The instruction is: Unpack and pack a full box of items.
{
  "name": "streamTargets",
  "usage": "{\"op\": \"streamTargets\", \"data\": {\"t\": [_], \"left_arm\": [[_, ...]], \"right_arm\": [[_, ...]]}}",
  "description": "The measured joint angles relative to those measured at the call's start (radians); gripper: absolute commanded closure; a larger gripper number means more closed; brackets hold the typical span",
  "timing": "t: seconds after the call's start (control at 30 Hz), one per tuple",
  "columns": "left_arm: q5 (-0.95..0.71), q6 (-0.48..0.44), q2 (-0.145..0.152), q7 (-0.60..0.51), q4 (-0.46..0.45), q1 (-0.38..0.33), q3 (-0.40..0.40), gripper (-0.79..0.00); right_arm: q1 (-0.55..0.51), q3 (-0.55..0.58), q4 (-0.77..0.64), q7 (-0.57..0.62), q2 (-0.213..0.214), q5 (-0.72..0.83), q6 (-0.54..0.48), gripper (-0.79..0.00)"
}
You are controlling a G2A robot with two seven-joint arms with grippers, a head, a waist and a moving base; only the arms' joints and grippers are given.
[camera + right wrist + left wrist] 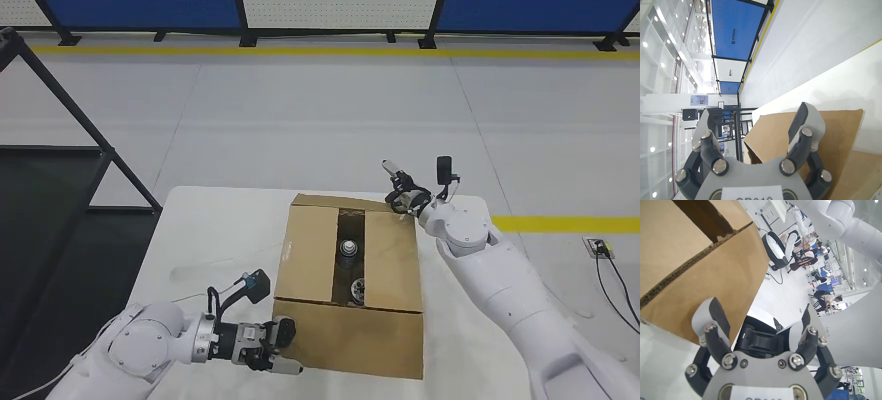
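A brown cardboard box (348, 285) stands in the middle of the white table (200, 230). Its top flaps lie nearly flat, and the dark gap between them shows a bottle top (348, 248) and a second item (355, 291). My left gripper (287, 349) sits open at the box's near left corner. In the left wrist view the box wall (706, 275) is against one finger (718, 313), and the left gripper (762, 315) holds nothing. My right gripper (402, 190) hovers open over the box's far right corner. In its own wrist view the right gripper (753, 119) is above a flap (832, 130).
The table has bare room to the left of the box and a narrower strip (470, 215) to its right. A black metal frame (90, 150) stands off the table's left side. Blue panels (150, 12) line the far wall.
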Motion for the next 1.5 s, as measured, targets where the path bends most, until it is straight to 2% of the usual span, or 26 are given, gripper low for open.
{"op": "streamTargets", "data": {"t": [0.5, 1.1, 1.27, 1.5], "left_arm": [[0.070, 0.048, -0.019, 0.046, 0.030, -0.015, 0.032, -0.785], [0.074, 0.046, -0.031, 0.040, 0.040, -0.023, 0.041, -0.785], [0.076, 0.037, -0.029, 0.035, 0.007, -0.018, 0.023, -0.785], [0.062, 0.019, -0.013, 0.044, -0.093, 0.026, -0.051, -0.785]], "right_arm": [[-0.004, 0.060, 0.037, 0.020, -0.014, -0.038, -0.031, -0.785], [-0.011, 0.127, 0.045, 0.034, -0.022, -0.085, -0.042, -0.785], [-0.030, 0.160, 0.013, 0.036, -0.018, -0.082, -0.100, -0.785], [-0.086, 0.211, -0.101, 0.141, 0.002, -0.077, -0.180, -0.785]]}}
